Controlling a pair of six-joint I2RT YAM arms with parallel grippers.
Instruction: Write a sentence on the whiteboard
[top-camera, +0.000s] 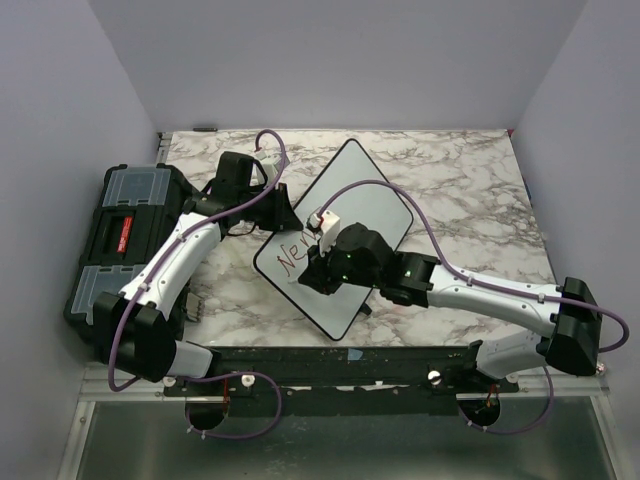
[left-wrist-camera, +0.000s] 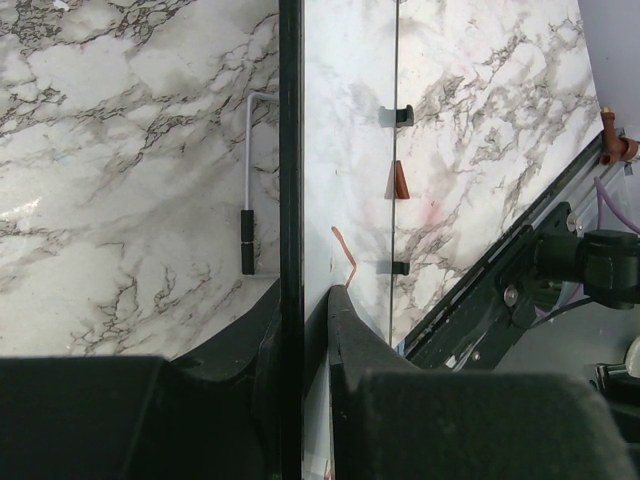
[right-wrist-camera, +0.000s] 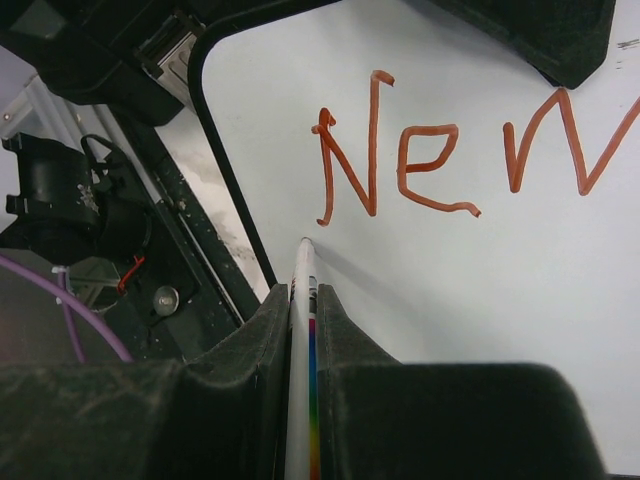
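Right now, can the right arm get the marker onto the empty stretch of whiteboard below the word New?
Probably yes. The right gripper holds the marker with its tip just under the N of the red lettering, and the whiteboard beside it is bare, with nothing in between.

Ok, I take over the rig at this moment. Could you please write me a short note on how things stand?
Left gripper: shut on the whiteboard, clamping its black frame.
Right gripper: shut on the marker, tip just below the N; contact with the board unclear.
The whiteboard is on the table, between the arms.
Done: the sentence so far reads "New", in red.
Left: its remaining words.
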